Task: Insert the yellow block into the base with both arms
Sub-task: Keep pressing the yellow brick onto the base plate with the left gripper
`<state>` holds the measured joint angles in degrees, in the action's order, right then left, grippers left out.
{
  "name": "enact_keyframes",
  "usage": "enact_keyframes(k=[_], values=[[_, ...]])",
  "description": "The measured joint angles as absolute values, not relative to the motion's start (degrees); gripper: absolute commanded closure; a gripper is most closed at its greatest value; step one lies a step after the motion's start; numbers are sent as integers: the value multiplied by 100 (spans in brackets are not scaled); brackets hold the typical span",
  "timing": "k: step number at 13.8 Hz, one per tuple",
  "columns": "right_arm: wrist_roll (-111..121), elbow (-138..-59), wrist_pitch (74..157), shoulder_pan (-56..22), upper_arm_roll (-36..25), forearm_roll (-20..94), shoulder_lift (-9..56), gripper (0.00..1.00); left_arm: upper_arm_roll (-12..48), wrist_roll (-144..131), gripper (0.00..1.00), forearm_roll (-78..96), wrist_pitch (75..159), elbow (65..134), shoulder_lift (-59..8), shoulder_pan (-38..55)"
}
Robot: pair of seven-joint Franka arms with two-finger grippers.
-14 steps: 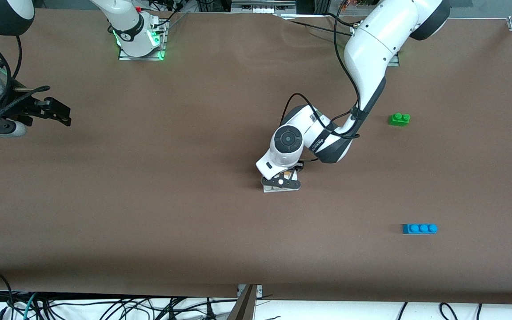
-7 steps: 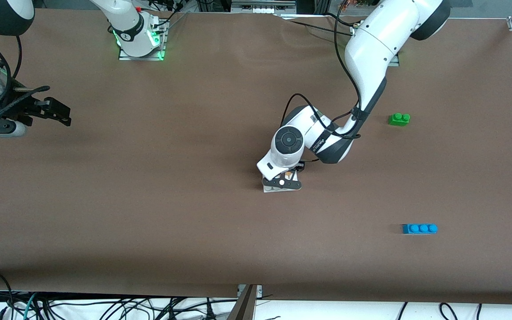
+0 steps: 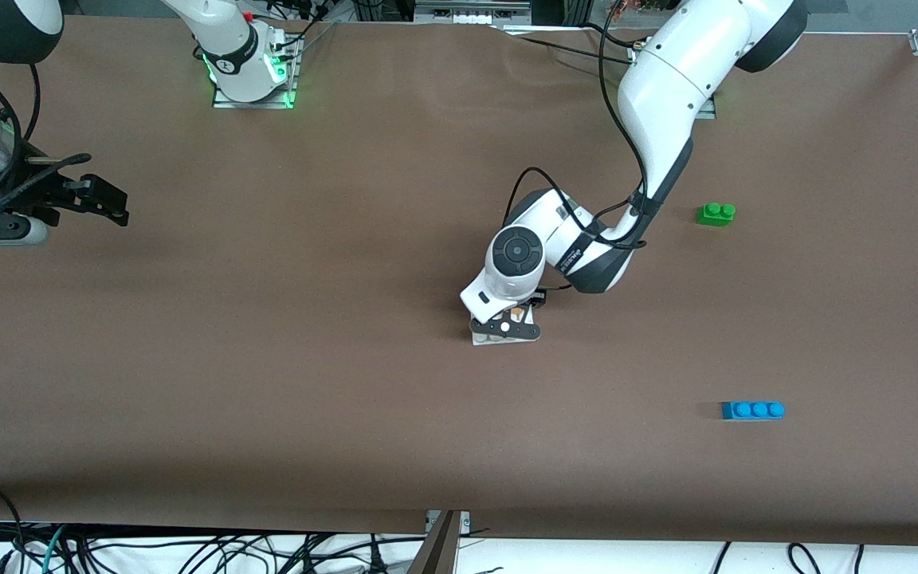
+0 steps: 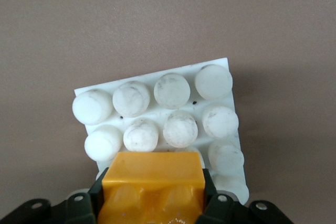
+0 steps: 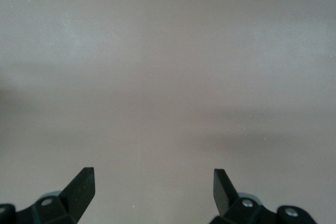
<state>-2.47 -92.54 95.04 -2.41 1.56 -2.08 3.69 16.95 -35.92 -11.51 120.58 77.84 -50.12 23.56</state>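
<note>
Brown table (image 3: 268,383), cables (image 3: 188,550) below its edge

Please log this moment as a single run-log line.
left gripper: shut on yellow block, over base | right gripper: open, waiting over bare table at right arm's end | insertion: not confirmed

A wide table (image 3: 268,383) covered in a plain brown mat fills nearly the whole front view, evenly lit. Along its camera-side edge, black cables and a teal one tangle over a pale floor, and a metal bracket (image 3: 447,526) sits at mid-edge.
</note>
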Motion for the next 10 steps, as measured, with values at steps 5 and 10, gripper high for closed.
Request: enact_keyframes(k=[5, 10], values=[[-247, -9253, 9504, -243, 162, -207, 369, 0, 1713, -3617, 90, -1142, 12039, 7784, -5013, 2360], [-247, -9251, 9504, -243, 165, -207, 369, 0, 1712, -3679, 91, -1036, 12037, 7780, -5019, 2361]])
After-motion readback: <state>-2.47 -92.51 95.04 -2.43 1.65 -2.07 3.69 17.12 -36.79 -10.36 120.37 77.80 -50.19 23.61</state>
